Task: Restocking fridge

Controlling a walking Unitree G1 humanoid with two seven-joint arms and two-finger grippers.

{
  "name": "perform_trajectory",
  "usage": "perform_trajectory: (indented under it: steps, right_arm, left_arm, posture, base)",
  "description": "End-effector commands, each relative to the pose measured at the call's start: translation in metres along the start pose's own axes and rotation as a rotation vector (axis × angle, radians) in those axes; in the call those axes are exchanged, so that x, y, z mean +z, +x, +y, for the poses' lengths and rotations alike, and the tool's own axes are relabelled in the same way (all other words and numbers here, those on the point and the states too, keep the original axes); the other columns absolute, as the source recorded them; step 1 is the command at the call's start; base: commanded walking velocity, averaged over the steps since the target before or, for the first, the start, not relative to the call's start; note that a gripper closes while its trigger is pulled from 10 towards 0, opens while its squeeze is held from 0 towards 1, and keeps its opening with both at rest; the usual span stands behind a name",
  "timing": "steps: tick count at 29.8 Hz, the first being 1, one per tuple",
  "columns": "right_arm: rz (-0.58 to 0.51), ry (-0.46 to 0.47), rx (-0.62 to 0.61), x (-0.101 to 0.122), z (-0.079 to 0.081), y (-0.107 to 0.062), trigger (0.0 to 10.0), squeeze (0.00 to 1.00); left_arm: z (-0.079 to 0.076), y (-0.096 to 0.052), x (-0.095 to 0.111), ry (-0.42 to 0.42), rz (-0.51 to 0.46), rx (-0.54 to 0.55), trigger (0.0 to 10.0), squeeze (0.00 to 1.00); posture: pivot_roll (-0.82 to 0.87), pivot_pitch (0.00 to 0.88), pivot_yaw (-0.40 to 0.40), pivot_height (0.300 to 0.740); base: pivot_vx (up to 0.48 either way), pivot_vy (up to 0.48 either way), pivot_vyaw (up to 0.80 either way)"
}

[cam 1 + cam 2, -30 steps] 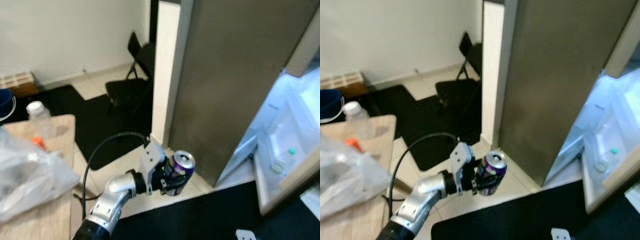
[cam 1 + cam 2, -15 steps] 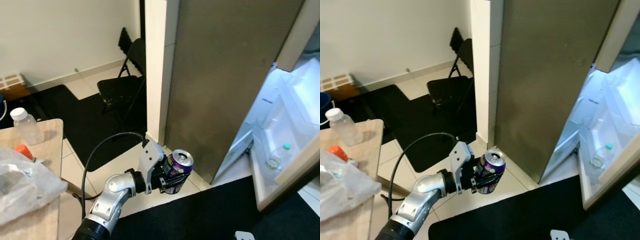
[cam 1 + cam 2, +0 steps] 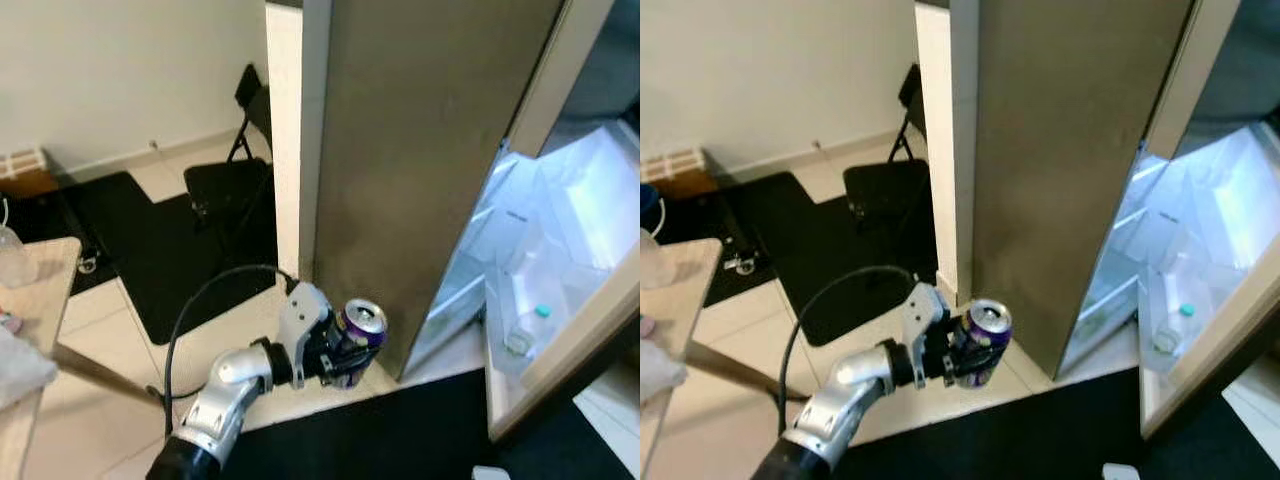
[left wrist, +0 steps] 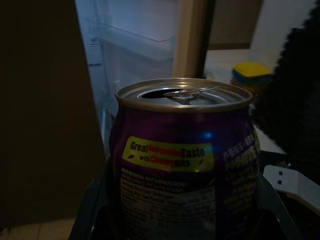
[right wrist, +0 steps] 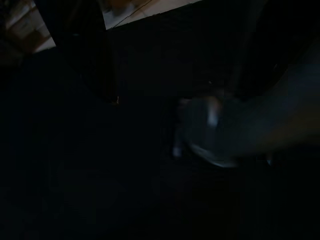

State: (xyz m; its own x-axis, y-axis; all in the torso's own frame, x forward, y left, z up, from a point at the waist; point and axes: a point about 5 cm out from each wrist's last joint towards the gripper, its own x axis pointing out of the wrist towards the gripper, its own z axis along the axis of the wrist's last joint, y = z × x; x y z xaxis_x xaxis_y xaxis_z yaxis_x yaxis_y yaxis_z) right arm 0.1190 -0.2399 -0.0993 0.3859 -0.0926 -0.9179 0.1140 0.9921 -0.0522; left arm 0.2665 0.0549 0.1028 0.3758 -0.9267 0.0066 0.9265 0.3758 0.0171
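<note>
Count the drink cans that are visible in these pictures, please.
1. A purple can is held upright by the left gripper above the floor, in front of the open fridge. More cans may be hidden inside the fridge.

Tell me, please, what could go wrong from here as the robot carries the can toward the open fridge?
The purple can in the left tool looks already opened at the top, so tilting it might spill. The grey fridge side panel stands just beyond the can; swinging toward the lit fridge interior could knock it.
</note>
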Motion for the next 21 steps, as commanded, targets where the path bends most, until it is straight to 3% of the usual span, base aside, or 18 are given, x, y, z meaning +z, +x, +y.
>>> perform_trajectory:
  steps: [1, 13, 21]
  right_arm:
    - [-0.011, 0.001, -0.012, 0.002, -0.005, -0.001, 10.0, 0.0]
    - [-0.04, -0.023, -0.015, 0.011, -0.008, -0.001, 10.0, 0.0]
    - [-0.062, -0.039, -0.035, 0.019, -0.018, -0.002, 10.0, 0.0]
  left_arm:
    - [-0.003, 0.002, -0.002, 0.006, 0.012, -0.014, 10.0, 0.0]
    - [-0.003, 0.005, -0.003, 0.003, 0.006, -0.001, 10.0, 0.0]
    - [-0.004, 0.012, -0.002, -0.008, -0.011, 0.01, 10.0, 0.0]
  posture:
    - [0.08, 0.0, 0.002, 0.74]
    - [0.08, 0.0, -0.012, 0.74]
    - [0.06, 0.0, -0.024, 0.74]
  base:
    - [0.0, -0.454, 0.0]
    - [0.0, -0.447, 0.0]
    - [0.0, -0.281, 0.0]
